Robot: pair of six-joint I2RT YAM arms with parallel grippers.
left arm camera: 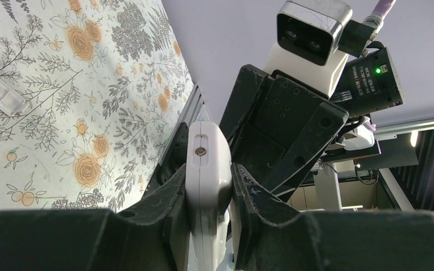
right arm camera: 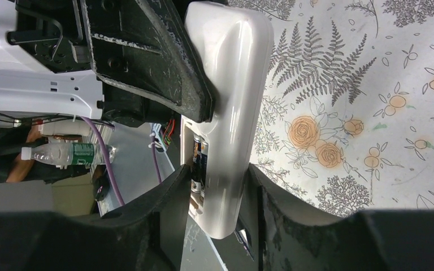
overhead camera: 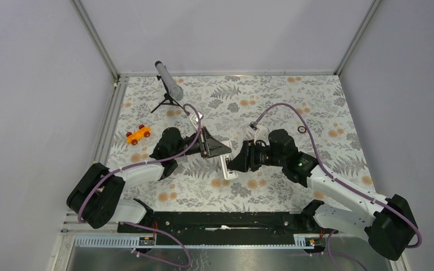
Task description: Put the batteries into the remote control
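Note:
The white remote control (overhead camera: 227,168) is held off the flowered cloth between my two arms. In the left wrist view my left gripper (left arm camera: 208,179) is shut on one end of the remote control (left arm camera: 206,155), which stands edge-on between the pads. In the right wrist view my right gripper (right arm camera: 217,189) is closing its jaws around the other end of the remote control (right arm camera: 234,96). Two dark batteries (right arm camera: 199,161) lie in the open compartment, facing the left pad. From above, my left gripper (overhead camera: 219,151) and right gripper (overhead camera: 235,164) meet nose to nose.
An orange toy car (overhead camera: 138,134) sits at the left of the cloth. A grey tube on a black tripod (overhead camera: 169,83) stands at the back left. A thin black ring (overhead camera: 301,129) lies at the right. A white flat strip (left arm camera: 0,93) rests on the cloth.

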